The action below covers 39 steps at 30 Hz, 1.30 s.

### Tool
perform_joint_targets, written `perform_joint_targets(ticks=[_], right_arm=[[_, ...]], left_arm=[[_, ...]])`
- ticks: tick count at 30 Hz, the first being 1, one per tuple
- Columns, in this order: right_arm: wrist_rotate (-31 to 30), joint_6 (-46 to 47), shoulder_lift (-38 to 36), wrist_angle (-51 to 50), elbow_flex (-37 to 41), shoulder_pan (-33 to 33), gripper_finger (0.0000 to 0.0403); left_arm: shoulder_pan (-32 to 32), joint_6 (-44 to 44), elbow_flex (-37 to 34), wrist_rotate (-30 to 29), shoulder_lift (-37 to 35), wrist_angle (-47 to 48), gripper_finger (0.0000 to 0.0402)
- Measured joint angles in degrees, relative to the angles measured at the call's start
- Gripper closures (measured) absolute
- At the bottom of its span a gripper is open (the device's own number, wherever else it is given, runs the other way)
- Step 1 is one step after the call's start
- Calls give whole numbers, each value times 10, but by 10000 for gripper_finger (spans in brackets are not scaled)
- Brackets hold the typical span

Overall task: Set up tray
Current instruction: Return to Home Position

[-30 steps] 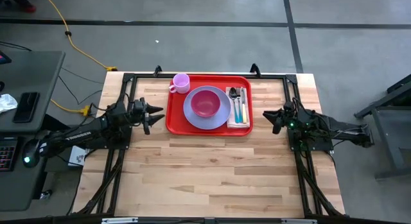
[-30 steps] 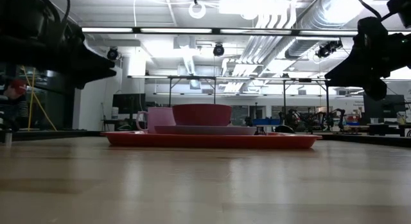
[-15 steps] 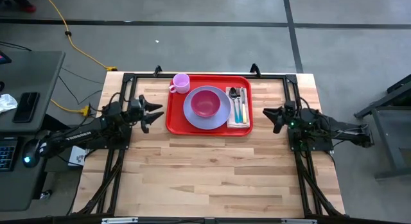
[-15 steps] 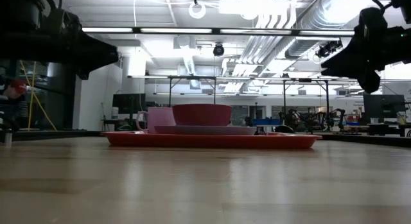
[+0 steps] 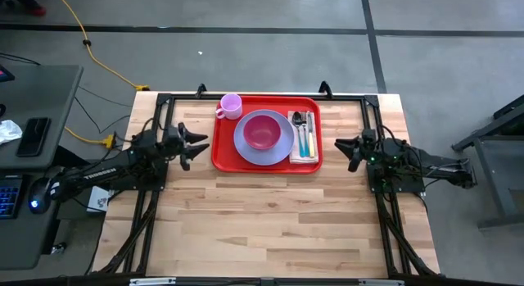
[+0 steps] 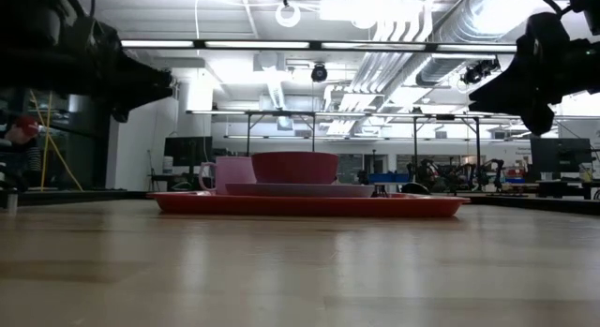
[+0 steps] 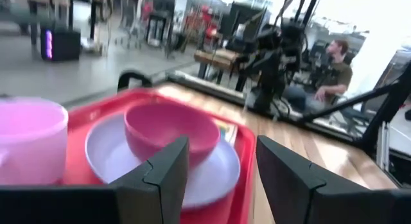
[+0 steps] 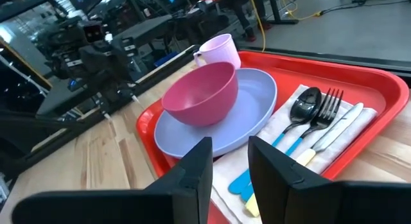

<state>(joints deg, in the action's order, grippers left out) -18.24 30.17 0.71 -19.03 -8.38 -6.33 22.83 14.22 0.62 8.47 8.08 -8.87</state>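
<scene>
The red tray (image 5: 223, 152) lies flat on the table's far half. On it sit a lavender plate (image 5: 244, 145) with a pink bowl (image 5: 262, 131), a pink cup (image 5: 230, 106) at the far left corner, and a spoon and fork (image 5: 304, 132) on a white napkin (image 8: 334, 144) at the right. My left gripper (image 5: 199, 144) hovers open just left of the tray. My right gripper (image 5: 342, 149) hovers open to its right. In the wrist views the tray (image 7: 244, 161) (image 8: 385, 131) lies ahead of each pair of fingers.
Black frame bars (image 5: 344, 95) run along the table's far edge and sides. Bare wood (image 5: 270, 220) fills the near half of the table. A desk with a phone and keyboard (image 5: 33, 134) stands off the left side. A person sits in the room beyond (image 7: 334, 63).
My left gripper has risen a little. My right gripper has tipped up slightly. The tray and its contents have stayed where they were.
</scene>
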Motion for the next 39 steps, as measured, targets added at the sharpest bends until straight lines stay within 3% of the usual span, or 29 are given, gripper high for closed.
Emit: perform_joint_targets(ticks=[11,21,31,39], right_arm=[[11,-36,0,0,0,0,324],[88,31,0,0,0,0,324],[90,25,0,0,0,0,324],[90,24,0,0,0,0,324]], left_arm=[[0,-2,0,30,0,36,190],[0,-2,0,29,0,56,190],[-2,-3,0,28,0,61,190],[-43,-3,0,23,-1,61,190]])
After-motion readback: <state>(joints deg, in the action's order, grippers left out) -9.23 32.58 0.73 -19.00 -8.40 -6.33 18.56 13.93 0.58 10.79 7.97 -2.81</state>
